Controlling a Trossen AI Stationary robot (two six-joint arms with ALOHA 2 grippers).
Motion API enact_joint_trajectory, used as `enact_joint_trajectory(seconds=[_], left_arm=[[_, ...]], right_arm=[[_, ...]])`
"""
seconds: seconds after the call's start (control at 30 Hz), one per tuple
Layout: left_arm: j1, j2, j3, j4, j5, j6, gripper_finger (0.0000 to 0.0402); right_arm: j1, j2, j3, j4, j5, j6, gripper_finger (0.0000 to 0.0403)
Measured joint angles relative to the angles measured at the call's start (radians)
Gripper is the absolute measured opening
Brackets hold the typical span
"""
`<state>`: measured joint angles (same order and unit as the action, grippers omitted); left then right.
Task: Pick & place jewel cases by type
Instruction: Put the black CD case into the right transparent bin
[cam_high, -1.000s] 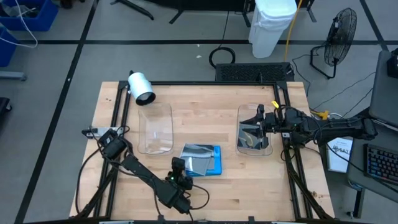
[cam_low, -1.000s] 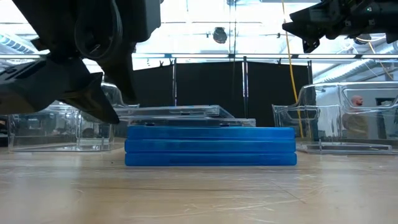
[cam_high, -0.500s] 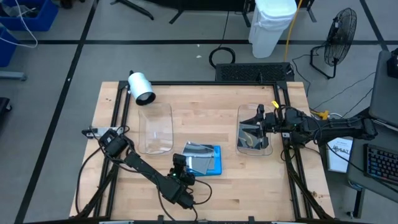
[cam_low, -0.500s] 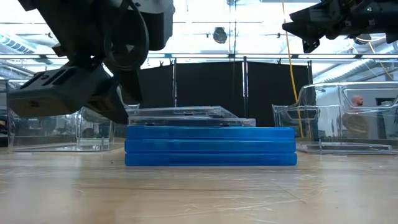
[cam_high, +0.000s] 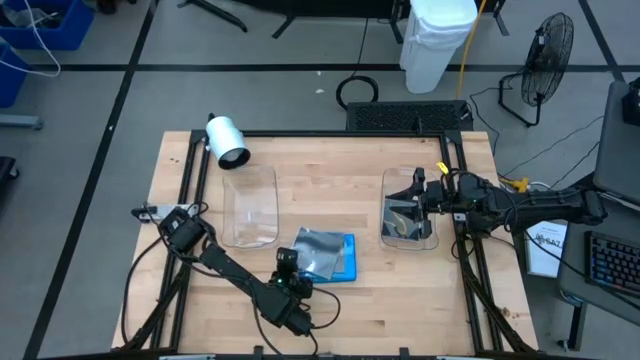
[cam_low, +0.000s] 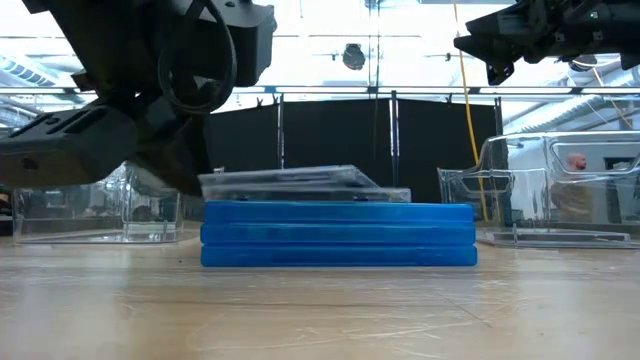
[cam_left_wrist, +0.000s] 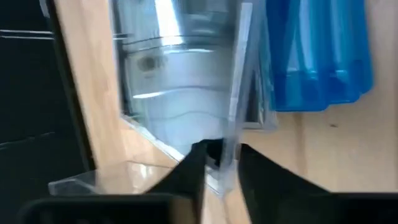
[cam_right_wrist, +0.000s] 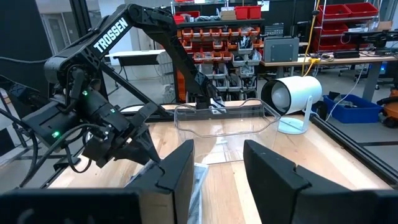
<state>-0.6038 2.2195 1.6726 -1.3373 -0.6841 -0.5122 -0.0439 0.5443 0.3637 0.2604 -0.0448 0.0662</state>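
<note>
The left gripper (cam_high: 289, 262) now sits at the near-left edge of the stack, its fingers (cam_left_wrist: 194, 171) closed in on the edge of the top clear jewel case (cam_low: 285, 180). That case now tilts, its left edge lifted off the case beneath.

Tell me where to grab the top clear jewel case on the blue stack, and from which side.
Grip the clear case by its thin overhanging edge, from the left pincer's side: it is tilted with that edge lifted off the case beneath, so that edge offers purchase.

All I can read is "TROSSEN", in white letters along the dark jointed left arm (cam_right_wrist: 118, 34).
</note>
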Motion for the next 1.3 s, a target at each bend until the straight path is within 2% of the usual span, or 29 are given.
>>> enact_joint_trajectory(seconds=[0.07, 0.1, 0.6, 1.3], left_arm=[[0.0, 0.0, 0.0, -0.004, -0.011, -0.02, 0.0038], [0.0, -0.001, 0.0, -0.01, -0.016, -0.03, 0.0031], [-0.015, -0.001, 0.0, -0.059, -0.029, -0.056, 0.0033], [-0.048, 0.002, 0.006, -0.165, -0.119, -0.1, 0.0033]], right_arm=[[0.0, 0.0, 0.0, 0.0, 0.0, 0.0, 0.013], [0.0, 0.0, 0.0, 0.0, 0.0, 0.0, 0.013], [0.0, 0.0, 0.0, 0.001, 0.0, 0.0, 0.013], [0.0, 0.0, 0.0, 0.005, 0.0, 0.0, 0.013]])
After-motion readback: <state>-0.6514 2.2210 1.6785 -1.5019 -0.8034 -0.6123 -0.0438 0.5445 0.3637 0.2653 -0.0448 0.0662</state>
